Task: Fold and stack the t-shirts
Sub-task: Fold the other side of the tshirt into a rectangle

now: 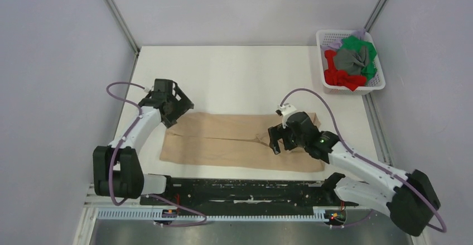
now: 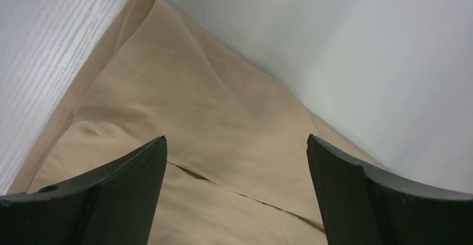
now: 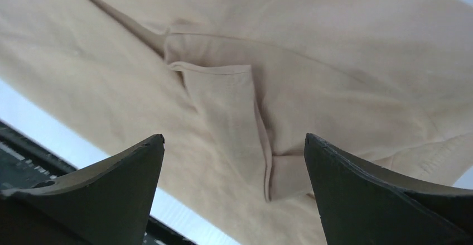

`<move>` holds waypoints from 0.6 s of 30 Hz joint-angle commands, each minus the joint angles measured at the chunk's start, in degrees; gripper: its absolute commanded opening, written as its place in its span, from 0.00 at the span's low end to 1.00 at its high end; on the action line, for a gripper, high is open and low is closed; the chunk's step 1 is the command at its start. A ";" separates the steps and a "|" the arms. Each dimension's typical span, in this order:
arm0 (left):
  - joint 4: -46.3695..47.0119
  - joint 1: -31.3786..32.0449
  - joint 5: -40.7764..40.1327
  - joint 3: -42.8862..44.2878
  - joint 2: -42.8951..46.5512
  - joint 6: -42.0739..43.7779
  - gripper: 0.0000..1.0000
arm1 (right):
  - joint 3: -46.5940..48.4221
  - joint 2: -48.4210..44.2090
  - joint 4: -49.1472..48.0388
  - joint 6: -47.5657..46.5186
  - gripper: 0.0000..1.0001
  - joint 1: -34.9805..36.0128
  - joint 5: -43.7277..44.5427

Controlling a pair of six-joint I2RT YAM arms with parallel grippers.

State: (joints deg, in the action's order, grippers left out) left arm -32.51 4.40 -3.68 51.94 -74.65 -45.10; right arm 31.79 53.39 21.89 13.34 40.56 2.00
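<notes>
A beige t-shirt (image 1: 223,139) lies partly folded as a long strip across the near half of the table. My left gripper (image 1: 177,110) hovers over its far left corner, jaws wide open and empty; the left wrist view shows the cloth (image 2: 195,122) with a fold seam below the fingers. My right gripper (image 1: 280,142) hangs over the shirt's right part, open and empty; the right wrist view shows a folded sleeve flap (image 3: 234,116) between the fingers. Red (image 1: 340,77), green (image 1: 362,49), grey (image 1: 351,61) and lavender (image 1: 334,45) shirts are piled in the basket.
A white plastic mesh basket (image 1: 379,83) stands at the far right corner of the table. A black rail (image 1: 240,189) runs along the near edge between the arm bases. Walls close in on the left, back and right.
</notes>
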 commanded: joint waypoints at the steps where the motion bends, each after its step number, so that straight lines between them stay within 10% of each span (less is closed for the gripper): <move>1: 3.52 -0.04 1.75 -2.70 -4.09 2.77 1.00 | -1.51 7.70 -7.66 0.80 0.98 -0.92 2.72; 18: 5.44 -0.48 0.38 -2.99 -11.67 2.41 1.00 | -11.04 -1.49 -2.87 -7.36 0.98 -0.98 -18.83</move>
State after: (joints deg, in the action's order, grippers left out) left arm -28.75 4.21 -2.70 48.25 -86.41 -43.62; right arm 21.78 57.25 14.74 8.45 39.13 -8.73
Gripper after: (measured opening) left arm 0.993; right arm 0.979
